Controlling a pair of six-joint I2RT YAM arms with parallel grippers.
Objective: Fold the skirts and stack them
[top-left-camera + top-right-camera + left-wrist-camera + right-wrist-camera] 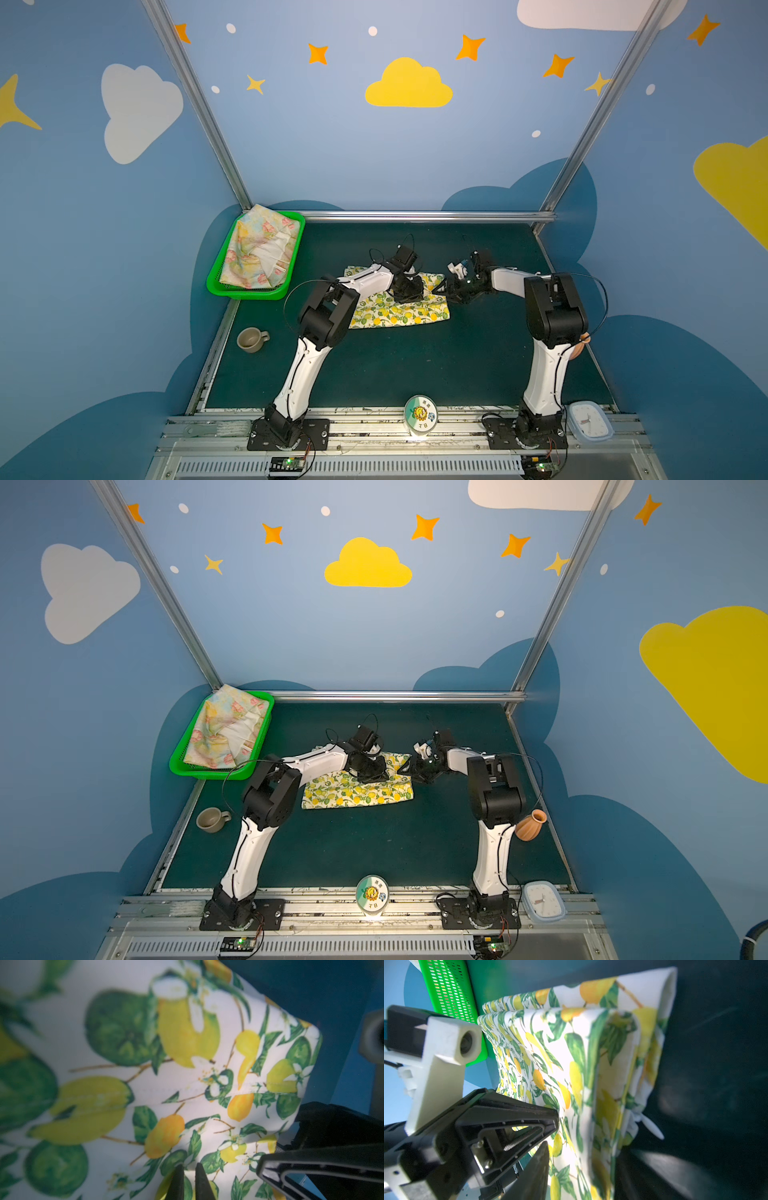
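The cream lemon-print skirt (399,311) (357,793) lies partly folded mid-table. My left gripper (411,294) (376,775) is over its far right part, not yet shut on the lemon cloth (187,1064), fingertips (188,1165) nearly together. My right gripper (440,291) (406,771) is at the skirt's right edge, open, its fingers either side of the doubled-over edge (612,1064); between the tips (581,1159) there is cloth. The pale yellow flowered skirt (259,253) (224,733) lies crumpled in the green basket (249,294) (208,774).
A grey-brown cup (251,338) (212,818) stands at the left front. A terracotta vase (530,825) sits by the right arm. A round tin (419,413) and a pale blue clock (590,422) rest on the front rail. Walls close three sides.
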